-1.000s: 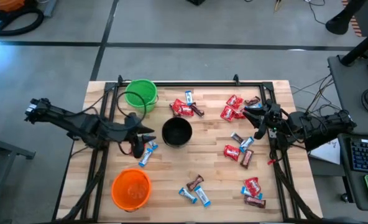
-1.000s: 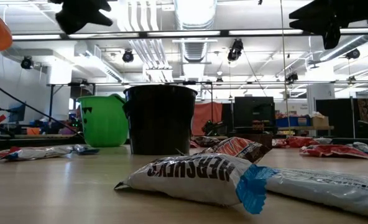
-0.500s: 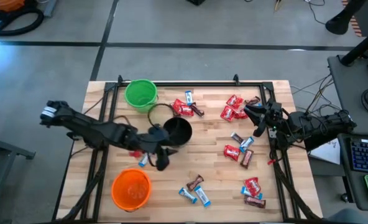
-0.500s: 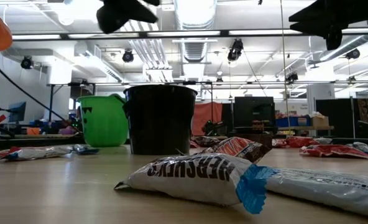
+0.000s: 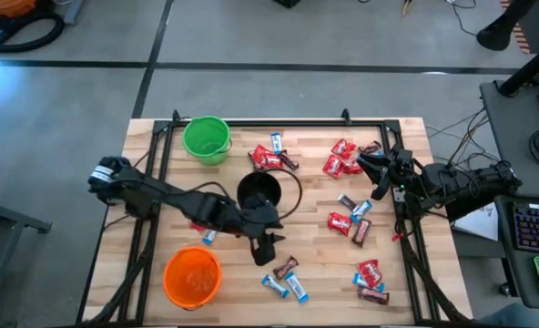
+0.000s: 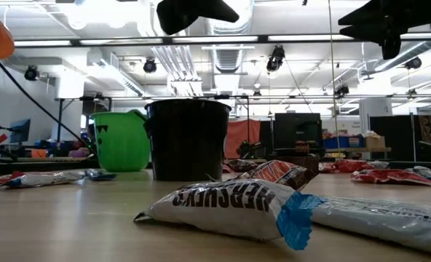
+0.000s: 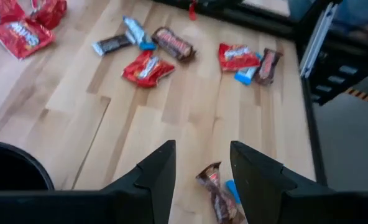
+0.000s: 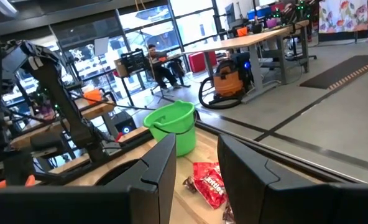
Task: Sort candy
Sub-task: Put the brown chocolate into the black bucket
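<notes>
1. Here, the left gripper (image 5: pixel 268 248) hangs at lower centre of the high view, fingers spread, empty, above a brown candy (image 7: pixel 218 198).
2. Just above it stands the black cup (image 5: pixel 259 192); green cup (image 5: pixel 205 138) upper left, orange cup (image 5: pixel 192 276) lower left.
3. More candy (image 5: pixel 340 221) lies scattered right of centre.
4. The right gripper (image 5: pixel 368 169) waits at right, fingers parted, empty.

Candy (image 5: pixel 350 166) scattered flat (red, blue-white, brown wrappers).

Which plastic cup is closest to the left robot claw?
The black plastic cup, mid-table beside the left gripper. The green plastic cup and orange plastic cup sit farther away.
</notes>
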